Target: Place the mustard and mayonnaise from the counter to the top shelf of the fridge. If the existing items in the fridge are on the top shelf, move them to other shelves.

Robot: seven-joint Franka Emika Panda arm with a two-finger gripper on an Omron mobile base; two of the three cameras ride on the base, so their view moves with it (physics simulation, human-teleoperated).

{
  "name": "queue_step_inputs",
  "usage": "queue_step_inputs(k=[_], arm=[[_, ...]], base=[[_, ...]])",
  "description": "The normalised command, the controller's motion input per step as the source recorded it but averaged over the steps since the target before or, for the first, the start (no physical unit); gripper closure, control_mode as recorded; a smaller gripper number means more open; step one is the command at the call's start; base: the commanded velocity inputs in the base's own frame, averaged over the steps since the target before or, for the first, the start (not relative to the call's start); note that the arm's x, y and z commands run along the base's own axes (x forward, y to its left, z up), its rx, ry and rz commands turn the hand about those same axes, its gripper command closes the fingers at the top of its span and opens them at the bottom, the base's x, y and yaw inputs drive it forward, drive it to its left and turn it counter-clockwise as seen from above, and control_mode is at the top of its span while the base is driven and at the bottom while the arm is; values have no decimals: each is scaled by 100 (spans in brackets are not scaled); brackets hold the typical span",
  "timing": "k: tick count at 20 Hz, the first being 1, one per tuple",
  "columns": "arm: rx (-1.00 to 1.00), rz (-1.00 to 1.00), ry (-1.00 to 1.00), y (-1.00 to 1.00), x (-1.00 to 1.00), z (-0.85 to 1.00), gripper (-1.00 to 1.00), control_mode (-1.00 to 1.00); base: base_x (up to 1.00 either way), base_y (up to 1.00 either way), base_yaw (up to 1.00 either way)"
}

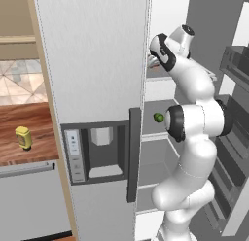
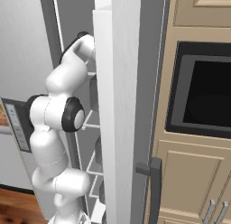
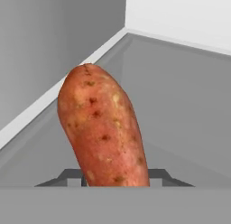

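Note:
An orange-red sweet potato [image 3: 103, 128] stands close up in the hand view, over a grey shelf [image 3: 180, 105] in a corner of the white-grey fridge interior. My gripper [image 3: 115, 178] is shut on the sweet potato, one dark fingertip [image 3: 70, 175] at each side of its lower end. From the left base view my arm reaches into the upper part of the open fridge [image 1: 97, 65]. A small round green vegetable [image 1: 158, 117] sits on a lower shelf. The yellow mustard [image 1: 23, 137] stands on the reddish-brown counter [image 1: 29, 118] at far left. The mayonnaise is out of view.
The closed fridge door with its dark dispenser panel [image 1: 99, 147] and handle [image 1: 133, 152] stands left of the arm. The open door with bins [image 1: 233, 65] is at the right. Beyond it are a black wall oven [image 2: 203, 96] and tan cabinets [image 2: 189, 182].

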Motion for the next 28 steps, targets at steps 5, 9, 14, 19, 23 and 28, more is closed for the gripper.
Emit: queue_step_inputs(k=[5,9,14,19,23,28], arm=[[-4,0,-27,8,-87,0,100,-100],[-7,0,-38,11,-100,8,100,-100],[-4,-8,-48,20,-100,62,100,-100],[0,-17,-28,8,-100,68,100,-100],[2,-22,0,0,-100,52,100,-100],[6,-24,16,0,-100,50,100,-100]], base=[[0,0,0],[0,0,0],[0,0,0],[0,0,0],[0,0,0],[0,0,0]])
